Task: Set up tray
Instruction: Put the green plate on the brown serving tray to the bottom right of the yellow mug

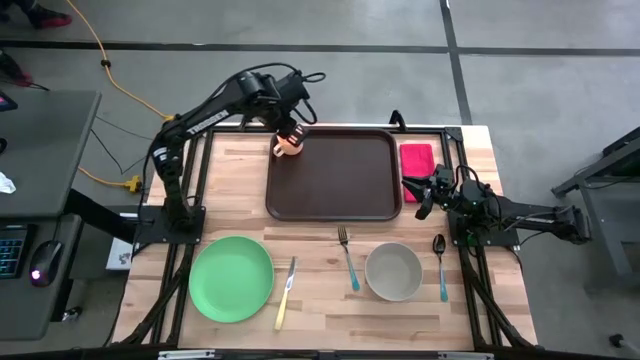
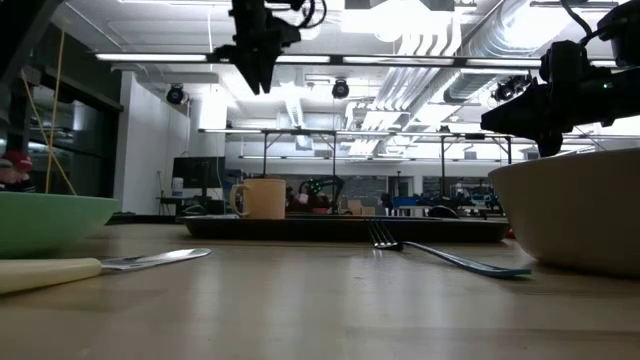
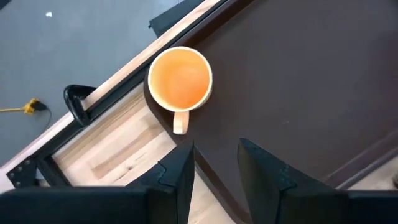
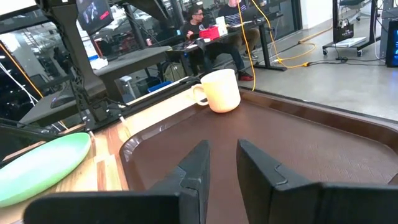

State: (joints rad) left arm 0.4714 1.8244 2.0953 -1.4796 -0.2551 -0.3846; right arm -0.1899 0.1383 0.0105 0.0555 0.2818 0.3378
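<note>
only the mug (image 1: 288, 147) sits on the tray (image 1: 335, 185)
plate (image 1: 231, 277), bowl (image 1: 393, 271), cutlery left; left tool (image 1: 291, 128) released above mug; right tool (image 1: 424, 196) released, empty

The left arm (image 1: 205, 115) reaches up from its base, bends at the elbow and stretches across, its wrist turned so the left gripper (image 1: 290, 136) points down at a slight tilt. Its two dark fingers (image 3: 177, 180) stand a little apart with nothing between them. The right arm (image 1: 530, 215) lies low and nearly level, folded short. The right gripper (image 1: 425, 195) points outward from that wrist, roughly level, and its fingers (image 4: 196, 165) seem slightly parted, a narrow empty gap between them.
</note>
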